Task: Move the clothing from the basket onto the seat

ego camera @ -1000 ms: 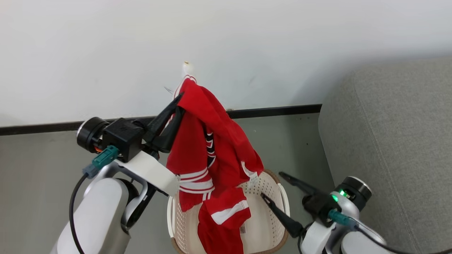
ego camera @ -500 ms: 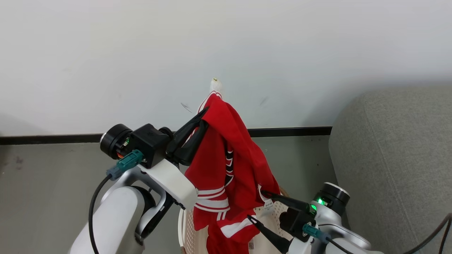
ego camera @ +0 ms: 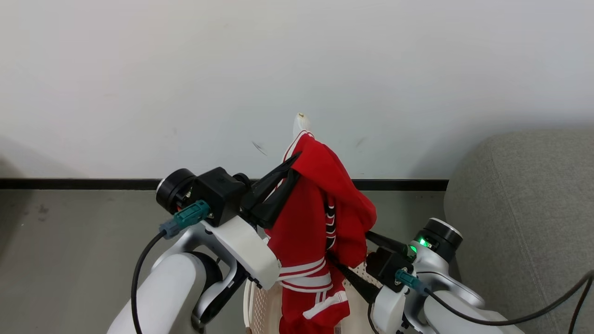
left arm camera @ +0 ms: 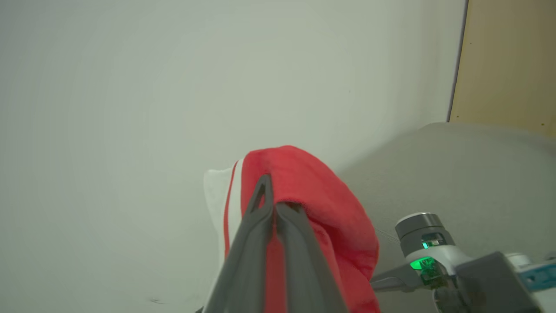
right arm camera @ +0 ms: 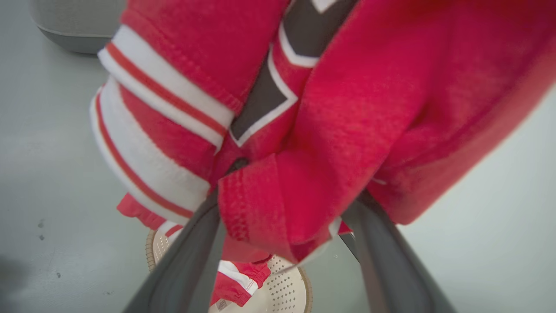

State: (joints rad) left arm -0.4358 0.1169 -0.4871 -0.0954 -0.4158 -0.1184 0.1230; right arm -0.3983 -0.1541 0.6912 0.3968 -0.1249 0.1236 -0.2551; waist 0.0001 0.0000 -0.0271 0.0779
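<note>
Up comes the right gripper (right arm camera: 293,193) to the hanging cloth, fingers spread wide with a red fold loose between them. Grey sofa (ego camera: 524,208) at the right, cream basket (ego camera: 261,308) low down, red jersey (ego camera: 320,204) dangling above it — clamped tight in the left gripper (ego camera: 293,166).

A: What is bordering the far edge of the grey floor (ego camera: 69,250)?
B: A black skirting strip (ego camera: 69,183) is running along it, under a white wall (ego camera: 185,69) showing a small dark scuff (ego camera: 259,147).
A: Is anything adjoining the wall?
B: A tan panel (left arm camera: 508,65) is adjoining it.
</note>
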